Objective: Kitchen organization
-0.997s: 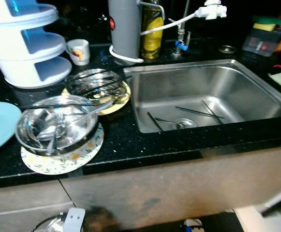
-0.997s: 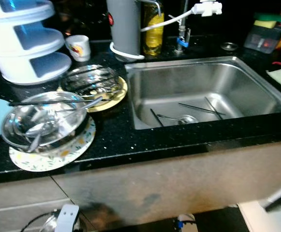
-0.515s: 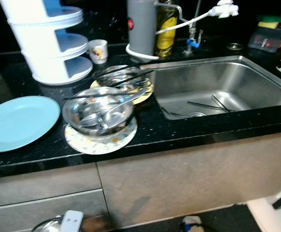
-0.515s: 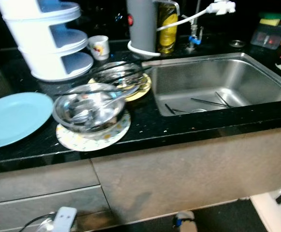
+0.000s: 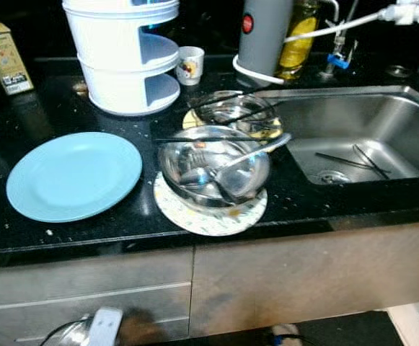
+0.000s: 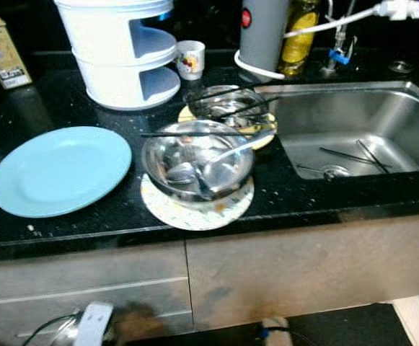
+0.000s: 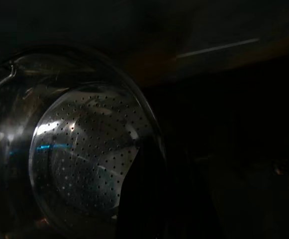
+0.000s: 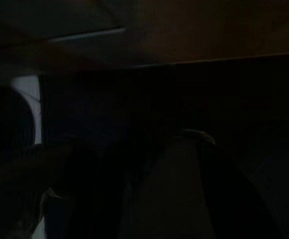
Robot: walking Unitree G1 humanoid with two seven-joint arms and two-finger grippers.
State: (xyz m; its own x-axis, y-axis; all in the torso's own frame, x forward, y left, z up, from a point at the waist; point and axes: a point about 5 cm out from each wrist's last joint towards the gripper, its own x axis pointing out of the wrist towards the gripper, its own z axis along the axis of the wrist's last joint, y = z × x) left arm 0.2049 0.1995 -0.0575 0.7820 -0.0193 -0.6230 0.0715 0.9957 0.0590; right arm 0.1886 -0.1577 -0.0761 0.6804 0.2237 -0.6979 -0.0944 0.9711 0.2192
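On the black counter (image 5: 122,231) a steel bowl (image 5: 213,169) with spoons in it and chopsticks across its rim stands on a floral plate (image 5: 209,216). Behind it a glass bowl (image 5: 234,112) rests on a yellow plate. A light blue plate (image 5: 73,175) lies to the left. In the steel sink (image 5: 360,122) lie several chopsticks (image 5: 353,160). My left gripper (image 7: 149,199) hangs low in front of the cabinet, shut on a perforated steel colander (image 7: 79,164), whose rim (image 5: 65,333) peeks in at the bottom. My right gripper (image 8: 154,199) hangs idle in the dark.
A white tiered rack (image 5: 126,54), a small mug (image 5: 190,65) and a yellow tin (image 5: 6,58) stand at the back of the counter. A grey flask (image 5: 263,36), an oil bottle (image 5: 299,36) and a white tap (image 5: 404,13) stand behind the sink. Cabinet fronts (image 5: 267,288) are below.
The camera has swung to the left: the blue plate and yellow tin have come into view and the sink has slid right. Nothing on the counter has moved.
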